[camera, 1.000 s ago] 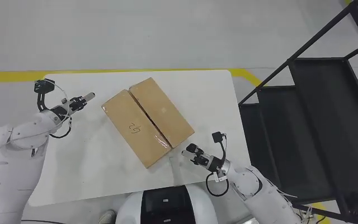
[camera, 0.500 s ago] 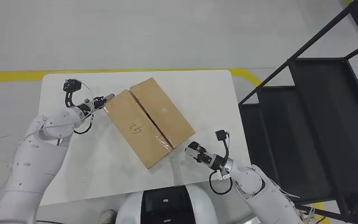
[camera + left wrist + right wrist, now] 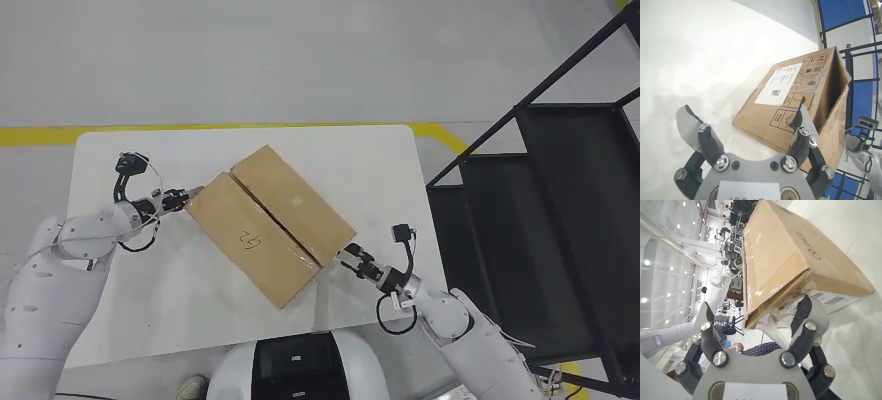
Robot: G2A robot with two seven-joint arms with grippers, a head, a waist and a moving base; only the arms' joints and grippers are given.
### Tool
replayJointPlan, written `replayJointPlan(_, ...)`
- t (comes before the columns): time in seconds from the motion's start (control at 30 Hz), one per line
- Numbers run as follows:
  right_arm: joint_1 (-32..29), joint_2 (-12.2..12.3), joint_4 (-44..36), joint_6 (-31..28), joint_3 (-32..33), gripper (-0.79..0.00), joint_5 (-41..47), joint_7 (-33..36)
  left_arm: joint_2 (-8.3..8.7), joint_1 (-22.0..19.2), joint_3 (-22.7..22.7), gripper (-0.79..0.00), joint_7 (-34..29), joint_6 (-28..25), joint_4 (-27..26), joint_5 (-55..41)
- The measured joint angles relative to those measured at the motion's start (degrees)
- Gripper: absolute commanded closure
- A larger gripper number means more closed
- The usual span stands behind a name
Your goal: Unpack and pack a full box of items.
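Observation:
A taped brown cardboard box point(image 3: 265, 225) lies diagonally in the middle of the white table point(image 3: 360, 160), with a handwritten mark on its top. My left gripper point(image 3: 193, 193) is open at the box's left corner. In the left wrist view one of that gripper's point(image 3: 745, 115) fingertips point(image 3: 800, 113) lies against the box's labelled side point(image 3: 762, 117). At the box's near right corner my right gripper point(image 3: 349, 256) is also open. In its wrist view the right gripper point(image 3: 756, 309) has the taped end of the box point(image 3: 776, 256) just beyond its fingers.
A black metal staircase point(image 3: 540, 220) stands close to the table's right edge. A yellow floor line point(image 3: 200, 128) runs behind the table. The table's front edge is right beside my right arm.
My left arm swung in from the table's left edge to the box's corner. My right gripper advanced to the near right corner. The box shifted and turned slightly.

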Motion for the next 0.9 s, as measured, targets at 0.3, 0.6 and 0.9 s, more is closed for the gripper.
replayJointPlan(0.3,2.97,-0.9,1.91,-0.63,-1.26,-0.785,-2.65,-6.43,1.12,5.51,-3.04,-0.785,-1.61,-0.25,-4.54,3.13)
replayJointPlan(0.6,9.26,-2.43,4.51,0.86,-4.41,-0.785,-2.7,-10.52,2.42,11.68,-6.51,-0.785,-6.88,-2.47,-10.76,4.13)
replayJointPlan(0.9,17.07,-4.03,8.13,2.97,-7.66,-0.785,-3.28,-11.01,3.8,16.74,-9.46,-0.785,-14.53,-2.18,-16.66,8.89)
